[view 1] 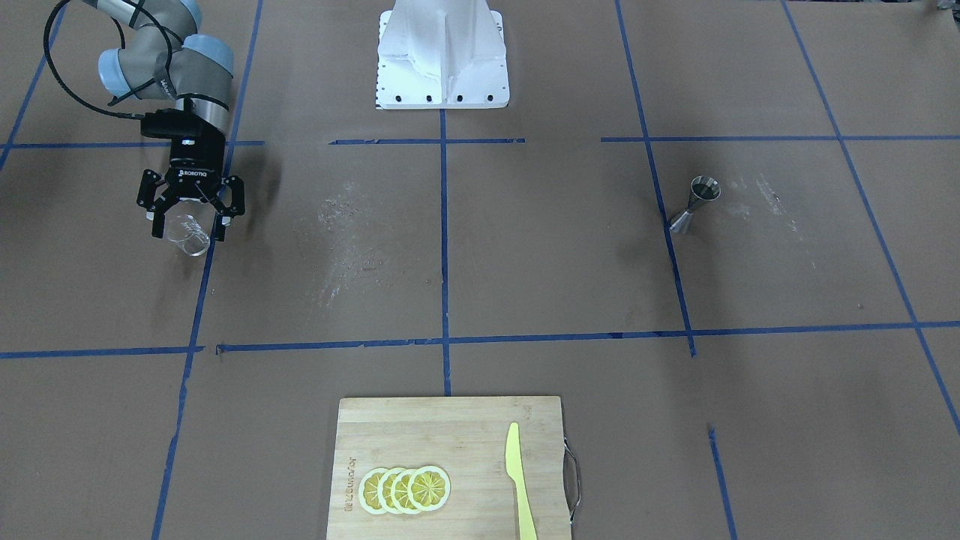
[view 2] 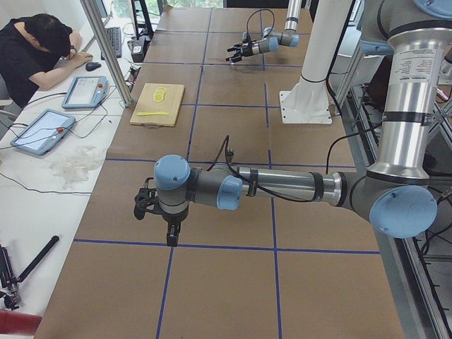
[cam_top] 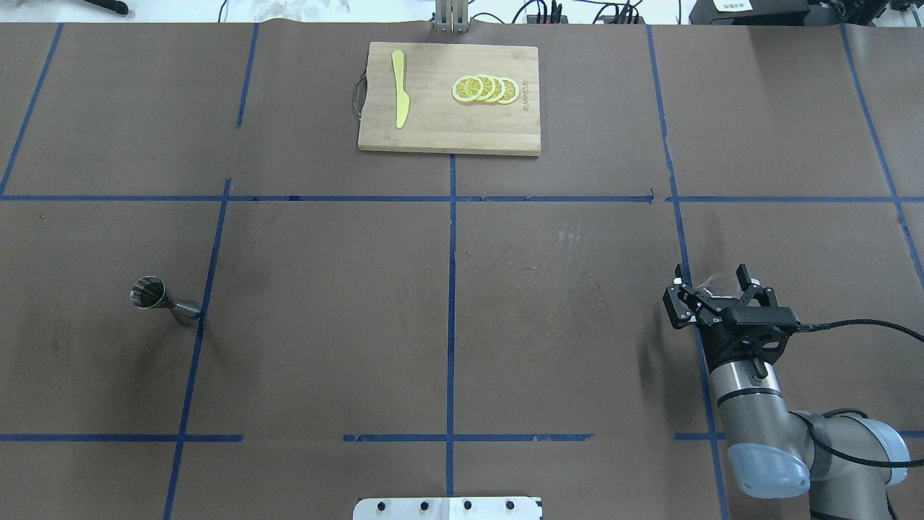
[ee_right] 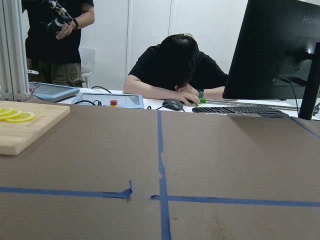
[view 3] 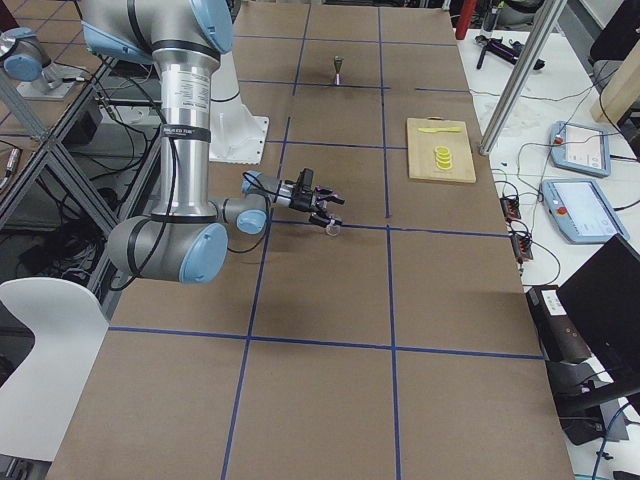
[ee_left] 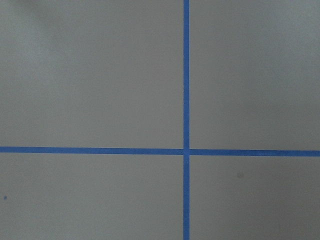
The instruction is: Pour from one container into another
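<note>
A clear glass (view 1: 188, 233) stands on the brown table between the spread fingers of my right gripper (view 1: 187, 225), which is open and reaches in level, near the table. From overhead the glass (cam_top: 710, 280) barely shows between the same fingers of the right gripper (cam_top: 711, 283). A steel jigger (cam_top: 157, 299) stands far off on the table's other side, also seen as the jigger (view 1: 697, 202). My left gripper (view 2: 145, 206) shows only in the exterior left view, hanging low over the table; it is open.
A wooden cutting board (cam_top: 433, 137) at the far middle carries lemon slices (cam_top: 486, 89) and a yellow knife (cam_top: 399, 97). Blue tape lines grid the table. The white robot base (view 1: 442, 56) stands at the near edge. One operator sits and another stands beyond the far edge.
</note>
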Robot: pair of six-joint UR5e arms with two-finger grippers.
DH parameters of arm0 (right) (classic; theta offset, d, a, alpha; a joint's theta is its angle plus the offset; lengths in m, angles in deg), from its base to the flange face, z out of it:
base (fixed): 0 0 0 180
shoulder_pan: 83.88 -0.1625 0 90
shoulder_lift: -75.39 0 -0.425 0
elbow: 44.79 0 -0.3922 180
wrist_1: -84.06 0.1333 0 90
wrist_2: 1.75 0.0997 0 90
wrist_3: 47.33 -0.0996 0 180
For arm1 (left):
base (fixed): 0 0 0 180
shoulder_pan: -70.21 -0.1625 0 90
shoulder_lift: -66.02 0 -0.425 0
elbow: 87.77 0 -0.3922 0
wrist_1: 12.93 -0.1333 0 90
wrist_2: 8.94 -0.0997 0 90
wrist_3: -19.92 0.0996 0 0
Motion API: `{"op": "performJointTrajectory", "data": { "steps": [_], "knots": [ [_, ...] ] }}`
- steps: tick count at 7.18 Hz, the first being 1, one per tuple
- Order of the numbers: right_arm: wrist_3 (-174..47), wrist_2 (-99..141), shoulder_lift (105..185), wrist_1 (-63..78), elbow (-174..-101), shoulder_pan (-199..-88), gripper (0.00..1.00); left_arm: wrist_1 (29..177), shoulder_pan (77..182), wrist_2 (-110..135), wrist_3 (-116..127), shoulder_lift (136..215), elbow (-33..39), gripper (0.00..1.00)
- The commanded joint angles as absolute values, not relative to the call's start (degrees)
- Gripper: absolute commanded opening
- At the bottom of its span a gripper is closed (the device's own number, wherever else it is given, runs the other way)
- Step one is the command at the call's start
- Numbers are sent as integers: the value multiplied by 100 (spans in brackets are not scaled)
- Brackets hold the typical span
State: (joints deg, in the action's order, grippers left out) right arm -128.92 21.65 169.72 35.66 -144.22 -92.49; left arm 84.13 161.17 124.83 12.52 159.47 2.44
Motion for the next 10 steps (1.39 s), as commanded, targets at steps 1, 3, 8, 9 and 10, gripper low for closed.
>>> {"op": "performJointTrajectory", "data": {
  "steps": [1, 3, 8, 9, 10],
  "knots": [
    [-12364, 2625, 16874, 3545, -14823, -9449, 100, 8410, 16117, 12483, 1245, 15953, 249, 100],
    [-11566, 3572, 16855, 3545, -15200, -10124, 100, 8410, 16117, 12483, 1254, 15953, 241, 100],
    [-9520, 7655, 16548, 3063, -15149, -12995, 100, 8410, 16117, 12474, 1254, 15953, 241, 100],
    [-9105, 8709, 16556, 3062, -14966, -13698, 100, 8410, 16117, 12474, 1254, 15936, 232, 100],
    [-8353, 9851, 16548, 3062, -14677, -14558, 100, 8401, 16117, 12474, 1254, 15901, 241, 100]
  ]
}}
